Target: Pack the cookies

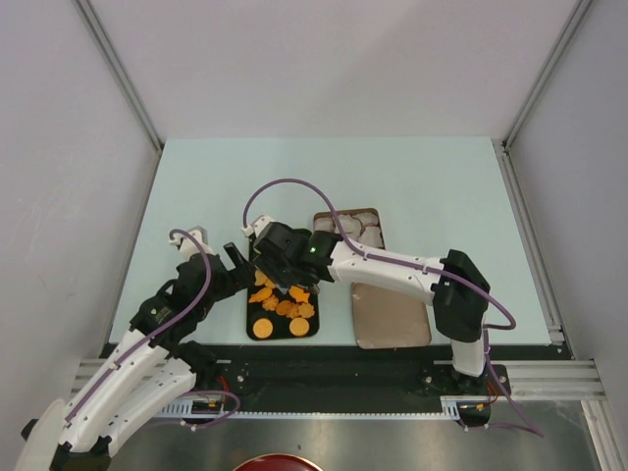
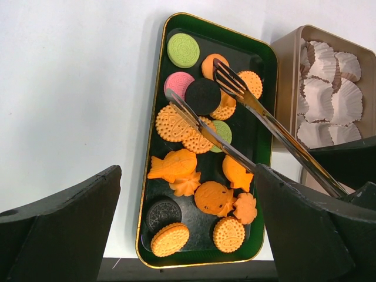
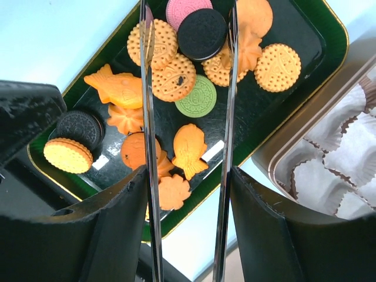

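The cookies (image 2: 176,165) are showing mostly orange, with dotted rims and stamped figures. A light green one is lying at the far left corner of the tray (image 2: 261,56), and a black one at its near left corner. The tray is shining dark green with a gold rim. The tongs (image 2: 276,126) are gleaming silver, and the crinkled paper cups (image 2: 320,94) are looking white in the tan tin (image 2: 285,64).

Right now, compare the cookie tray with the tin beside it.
The tray is dark with a gold rim; the tin is tan. The tray holds loose cookies; the tin holds white paper cups. Both are rounded rectangles, side by side.
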